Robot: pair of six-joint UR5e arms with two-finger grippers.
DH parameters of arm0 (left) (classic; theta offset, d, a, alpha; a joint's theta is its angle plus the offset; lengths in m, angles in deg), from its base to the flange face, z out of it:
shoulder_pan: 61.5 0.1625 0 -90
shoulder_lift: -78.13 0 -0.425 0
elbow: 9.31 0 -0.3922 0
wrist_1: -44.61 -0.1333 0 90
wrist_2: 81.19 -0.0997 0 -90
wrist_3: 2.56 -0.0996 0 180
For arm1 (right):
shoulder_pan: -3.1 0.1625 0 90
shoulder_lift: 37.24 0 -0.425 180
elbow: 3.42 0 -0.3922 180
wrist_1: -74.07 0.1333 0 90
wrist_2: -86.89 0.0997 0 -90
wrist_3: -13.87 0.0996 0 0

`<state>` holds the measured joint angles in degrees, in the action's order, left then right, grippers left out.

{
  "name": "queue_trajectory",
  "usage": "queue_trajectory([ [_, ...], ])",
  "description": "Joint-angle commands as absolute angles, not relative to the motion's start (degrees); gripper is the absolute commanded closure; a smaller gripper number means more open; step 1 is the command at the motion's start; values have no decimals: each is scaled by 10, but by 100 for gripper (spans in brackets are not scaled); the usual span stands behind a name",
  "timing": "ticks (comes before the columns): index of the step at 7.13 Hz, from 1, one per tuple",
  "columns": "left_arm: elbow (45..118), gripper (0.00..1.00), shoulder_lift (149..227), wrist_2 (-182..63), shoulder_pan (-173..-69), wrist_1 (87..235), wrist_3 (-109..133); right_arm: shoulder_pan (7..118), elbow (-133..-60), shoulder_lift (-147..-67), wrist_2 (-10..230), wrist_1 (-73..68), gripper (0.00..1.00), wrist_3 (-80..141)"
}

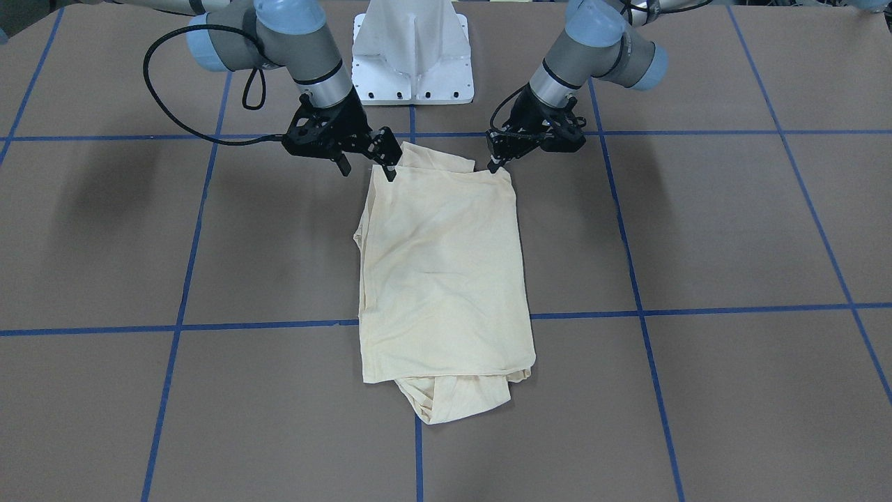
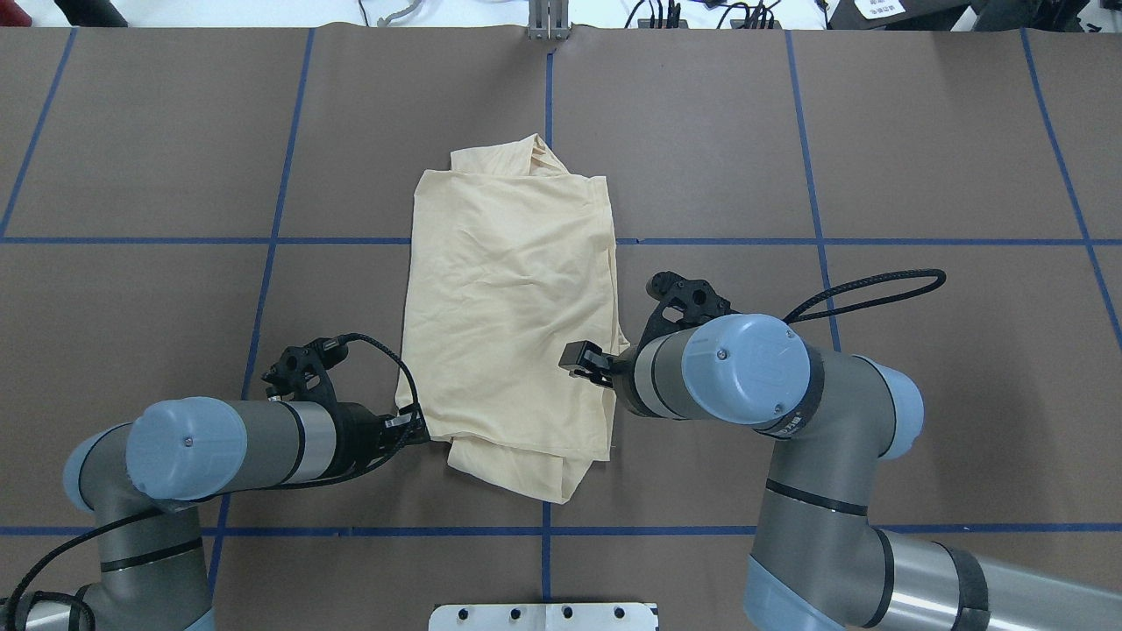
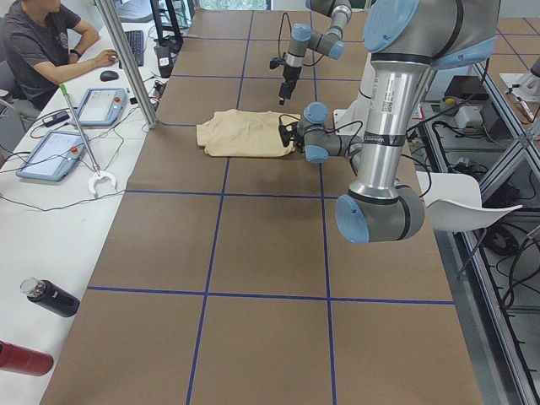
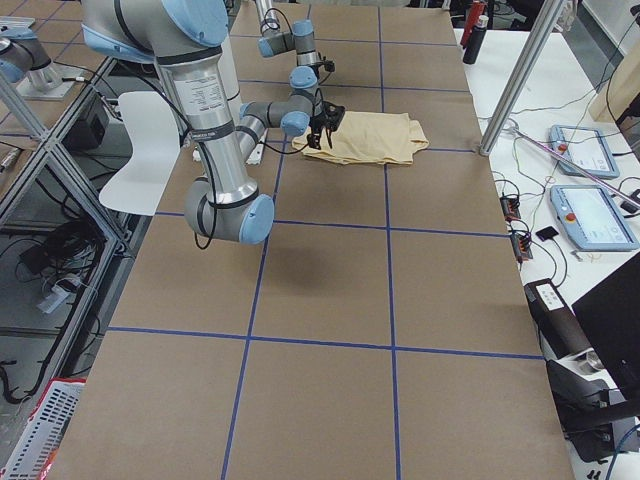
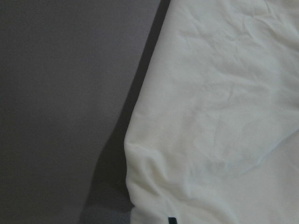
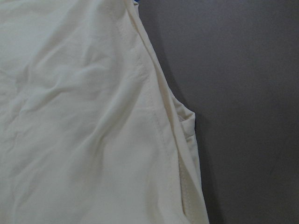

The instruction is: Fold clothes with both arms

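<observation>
The cream-yellow T-shirt [image 1: 439, 265] lies folded into a long rectangle on the brown table, also in the overhead view [image 2: 508, 298]. Its print and neck label are hidden. My left gripper [image 1: 493, 166] sits low at the shirt's near corner on my left [image 2: 414, 429]. Its fingers are together and seem pinched on the fabric edge [image 5: 224, 116]. My right gripper [image 1: 367, 167] is open at the other near corner [image 2: 578, 358]. Its jaws straddle the shirt's edge [image 6: 79, 130], one finger over the cloth and one over the table.
The white pedestal base [image 1: 412, 56] stands just behind the grippers. Blue tape lines [image 1: 244, 325] grid the table. An operator [image 3: 42, 42] sits at a side bench with tablets [image 3: 101, 105], and bottles [image 3: 51, 297] lie beside the table's end.
</observation>
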<state>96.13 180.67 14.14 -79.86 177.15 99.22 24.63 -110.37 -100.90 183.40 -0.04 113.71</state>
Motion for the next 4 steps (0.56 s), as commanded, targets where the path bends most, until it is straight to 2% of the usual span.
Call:
queue_trajectory([
  [1, 962, 18, 1808, 139, -797, 1771, 992, 246, -1104, -1010, 1834, 0, 0, 1137],
  [2, 955, 3, 1810, 137, -796, 1771, 993, 245, -1103, -1010, 1834, 0, 0, 1137],
  [4, 954, 1, 1809, 137, -795, 1770, 993, 246, -1103, -1010, 1834, 0, 0, 1137],
])
